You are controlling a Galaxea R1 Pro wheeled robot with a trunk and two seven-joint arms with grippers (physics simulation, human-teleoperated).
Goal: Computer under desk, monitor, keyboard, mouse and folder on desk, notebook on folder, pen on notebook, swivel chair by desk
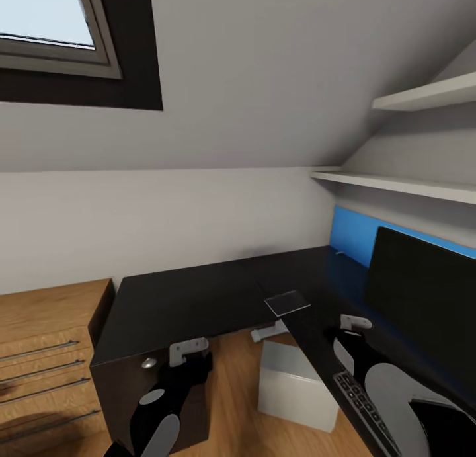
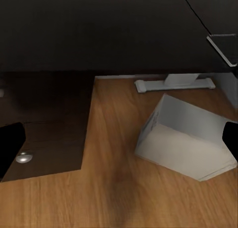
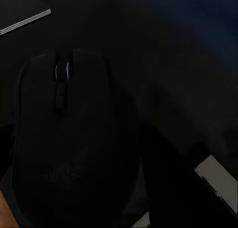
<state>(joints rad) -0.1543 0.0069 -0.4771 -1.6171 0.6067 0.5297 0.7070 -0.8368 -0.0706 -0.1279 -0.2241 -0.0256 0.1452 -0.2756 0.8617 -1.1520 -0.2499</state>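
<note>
A sloped attic wall with a skylight (image 1: 53, 20) and two shelves (image 1: 403, 182) backs the black L-shaped desk (image 1: 192, 298). The monitor (image 1: 423, 298) stands on the desk's right wing, close beside the right arm. The computer (image 1: 297, 384) sits on the wood floor in the crook of the L, partly under the desk edge. The keyboard (image 1: 360, 397) lies on the desk in front of the monitor, and the notebook (image 1: 287, 303) lies at the inner corner, near the edge.

The mouse (image 3: 64, 139) looms very close under the right gripper (image 1: 355, 323), black on black. I cannot tell whether that gripper has closed on it. The left gripper (image 2: 119, 143) is spread wide with nothing between its fingers, hanging over the floor near the drawer unit (image 1: 145, 384).

The main risk, as I judge it, is a poor hold on the mouse. Its rounded shell could slip out of a shallow pinch and skid along the desk, or end up away from the keyboard. A sideways sweep of the right arm could nudge the monitor or push the notebook off the corner. The left arm, if lifted carelessly, could catch the desk edge
</note>
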